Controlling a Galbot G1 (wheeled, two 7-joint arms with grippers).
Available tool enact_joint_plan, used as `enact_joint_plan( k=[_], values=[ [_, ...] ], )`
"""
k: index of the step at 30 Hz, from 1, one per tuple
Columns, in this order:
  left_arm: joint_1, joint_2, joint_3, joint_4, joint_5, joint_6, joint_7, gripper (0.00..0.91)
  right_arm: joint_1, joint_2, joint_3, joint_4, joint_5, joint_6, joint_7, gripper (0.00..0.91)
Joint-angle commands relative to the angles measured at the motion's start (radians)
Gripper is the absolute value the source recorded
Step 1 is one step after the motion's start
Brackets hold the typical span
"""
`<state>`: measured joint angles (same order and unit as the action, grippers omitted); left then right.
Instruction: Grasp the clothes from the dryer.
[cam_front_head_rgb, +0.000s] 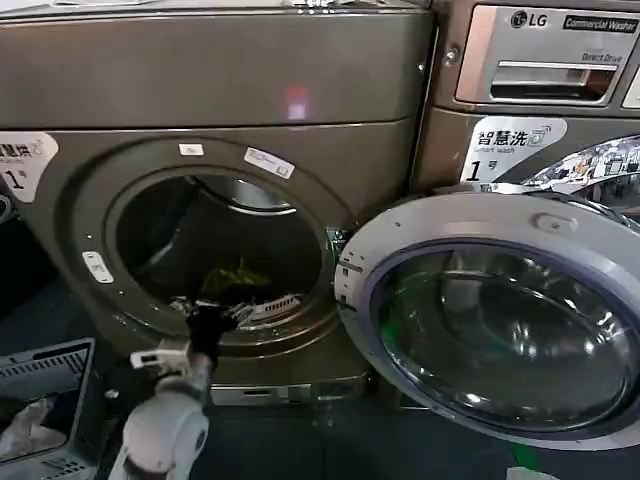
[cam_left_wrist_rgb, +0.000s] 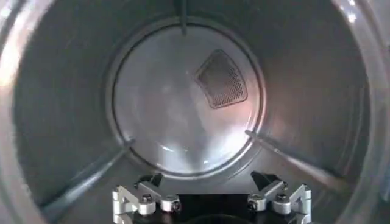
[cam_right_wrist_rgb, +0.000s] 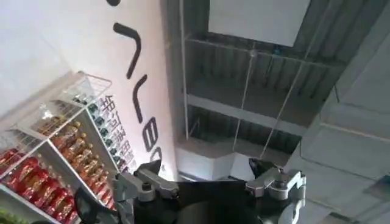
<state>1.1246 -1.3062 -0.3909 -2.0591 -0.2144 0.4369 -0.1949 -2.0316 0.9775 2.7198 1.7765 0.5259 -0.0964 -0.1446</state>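
Yellow-green clothes (cam_front_head_rgb: 235, 277) low inside the dryer (cam_front_head_rgb: 200, 90) drum, left tool (cam_front_head_rgb: 212, 322) at the port's lower rim, just in front of them, fingers spread, seemingly not touching, round door (cam_front_head_rgb: 500, 315) swung open, right tool (cam_right_wrist_rgb: 207, 176) spread, pointing at a ceiling.

1. dryer (cam_front_head_rgb: 200, 90): bronze-grey front-loader, round port open, white "1" sticker at its left edge.
2. Glass door (cam_front_head_rgb: 500, 320) swung open to the right, chrome ring, in front of the LG washer (cam_front_head_rgb: 540, 60).
3. clothes (cam_front_head_rgb: 235, 278): small yellow-green piece lying low inside the drum.
4. left claw (cam_front_head_rgb: 210, 320) at the port's lower lip, just below the clothes; finger state unclear.
5. Grey basket (cam_front_head_rgb: 45, 400) at bottom left, white cloth inside.
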Motion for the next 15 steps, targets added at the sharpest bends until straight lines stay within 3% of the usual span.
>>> enact_joint_plan(
  k=[1,15],
  values=[
    [-0.266,-0.002,0.036,0.255,-0.033,-0.004,-0.003,0.907,-0.008,0.003,0.006,0.005,0.001,-0.001,0.0,0.907],
    [-0.608,-0.059,0.13,0.724,-0.036,-0.092,-0.007,0.907,-0.002,0.002,0.003,0.019,0.019,-0.001,-0.005,0.907]
  ],
)
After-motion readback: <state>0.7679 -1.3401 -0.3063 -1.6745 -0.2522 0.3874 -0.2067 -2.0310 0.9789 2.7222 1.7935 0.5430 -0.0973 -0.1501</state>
